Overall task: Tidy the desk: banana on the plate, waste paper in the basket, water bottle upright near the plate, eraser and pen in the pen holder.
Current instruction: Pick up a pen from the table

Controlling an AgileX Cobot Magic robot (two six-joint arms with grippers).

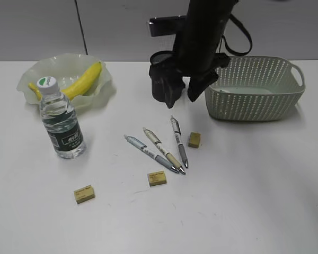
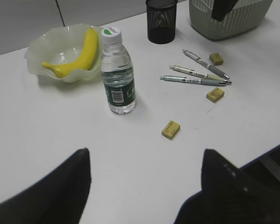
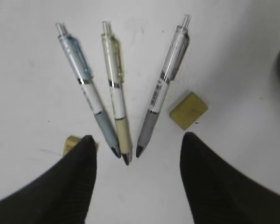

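The banana (image 1: 85,79) lies in the ruffled plate (image 1: 32,79). The water bottle (image 1: 61,121) stands upright in front of the plate. Three pens (image 1: 163,150) lie fanned mid-desk, with erasers beside them (image 1: 194,139), below them (image 1: 157,178) and at front left (image 1: 84,193). My right gripper (image 1: 183,98) is open and empty, above the desk between the pen holder (image 1: 159,87) and the basket (image 1: 254,90). Its wrist view shows the pens (image 3: 115,88) and an eraser (image 3: 189,110) beyond the open fingers (image 3: 137,144). My left gripper (image 2: 144,158) is open over bare desk. No waste paper shows.
In the left wrist view the bottle (image 2: 117,79), the plate (image 2: 37,51), the pen holder (image 2: 161,21) and the nearest eraser (image 2: 171,129) lie ahead. The desk's edge (image 2: 266,149) runs at the lower right. A second eraser (image 3: 72,142) is half hidden behind the right gripper's finger.
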